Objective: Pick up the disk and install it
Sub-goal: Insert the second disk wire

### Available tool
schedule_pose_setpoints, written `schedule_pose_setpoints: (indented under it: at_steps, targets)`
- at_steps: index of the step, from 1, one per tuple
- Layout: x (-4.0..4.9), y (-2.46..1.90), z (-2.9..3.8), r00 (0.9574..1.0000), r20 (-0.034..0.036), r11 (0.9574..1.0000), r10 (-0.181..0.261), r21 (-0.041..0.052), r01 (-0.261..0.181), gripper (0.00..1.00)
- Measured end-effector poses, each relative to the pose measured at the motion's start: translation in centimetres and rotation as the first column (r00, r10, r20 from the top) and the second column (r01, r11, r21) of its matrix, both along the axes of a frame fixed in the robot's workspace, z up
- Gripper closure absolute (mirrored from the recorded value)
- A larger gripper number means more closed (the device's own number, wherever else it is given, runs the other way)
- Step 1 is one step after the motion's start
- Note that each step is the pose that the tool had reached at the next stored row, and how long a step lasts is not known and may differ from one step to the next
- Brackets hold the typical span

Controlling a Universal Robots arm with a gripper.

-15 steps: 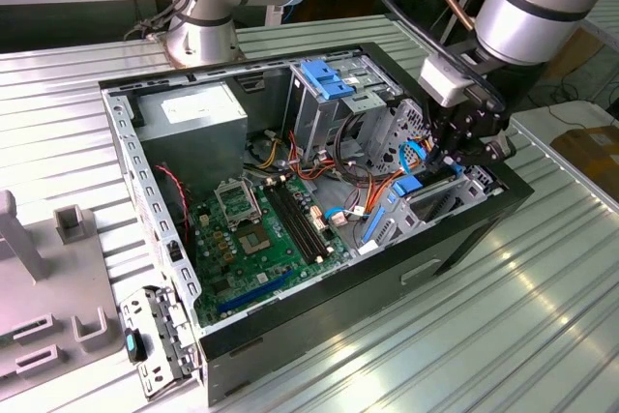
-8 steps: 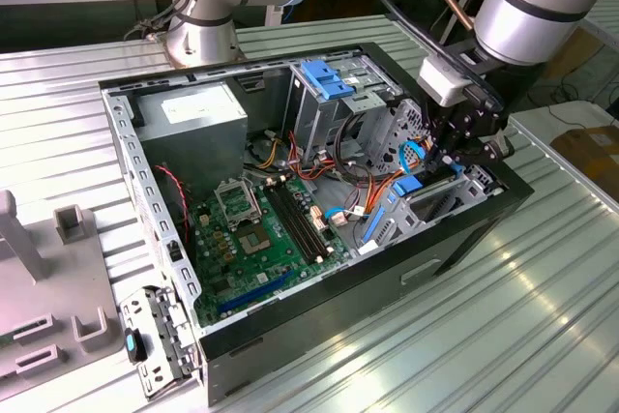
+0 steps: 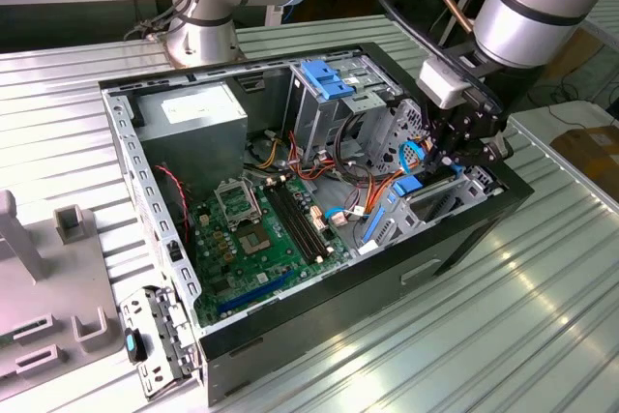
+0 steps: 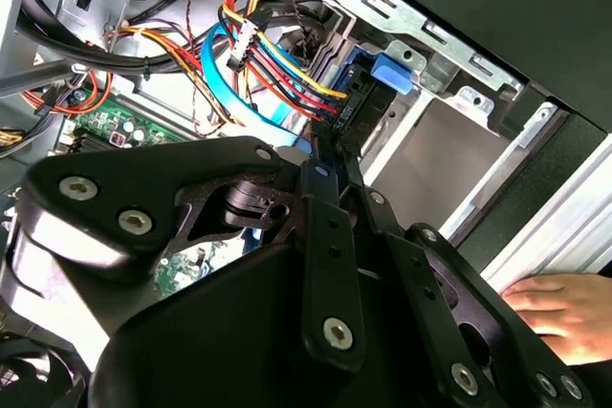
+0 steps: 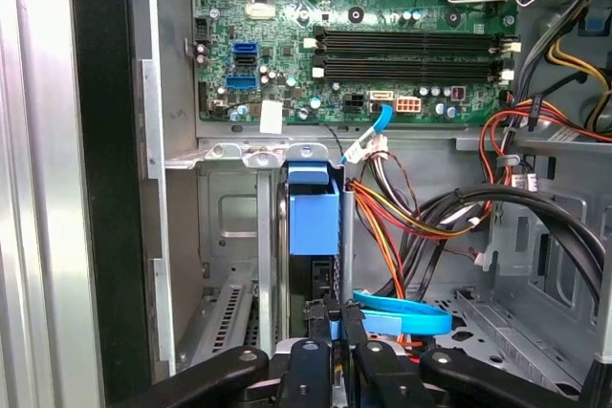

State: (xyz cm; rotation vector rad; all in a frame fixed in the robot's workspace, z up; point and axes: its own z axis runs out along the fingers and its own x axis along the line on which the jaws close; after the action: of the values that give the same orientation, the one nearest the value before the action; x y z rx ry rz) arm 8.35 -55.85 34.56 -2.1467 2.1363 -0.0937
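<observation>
Ribbed metal counter (image 3: 542, 336) carries an open computer case (image 3: 319, 311) lying on its side, its green motherboard (image 3: 261, 239) bare toward the counter's near edge in the exterior view. I reach my end effector (image 3: 462, 147) down into the case's end at the exterior view's right. My black fingers (image 5: 320, 332) are drawn together and clamped on the blue cable beside the disk (image 5: 314, 219), which stands on edge with its blue carrier frame seated in the silver drive bay (image 5: 239, 155). Red, yellow and orange cables (image 5: 402, 226) bunch just beside it. A person's hand (image 4: 555, 311) rests outside the case wall in the second wrist view.
</observation>
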Motion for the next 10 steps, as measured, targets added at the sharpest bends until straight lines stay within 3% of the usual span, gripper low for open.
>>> schedule_pose_setpoints:
  at_steps: [7,10]
  targets:
    - [0.00,0.00,-0.38,1.0000,0.0000,1.0000,0.000,0.0047,0.000,0.84]
    - [0.00,0.00,-0.59,1.0000,0.0000,0.9999,0.000,0.0158,0.000,0.84]
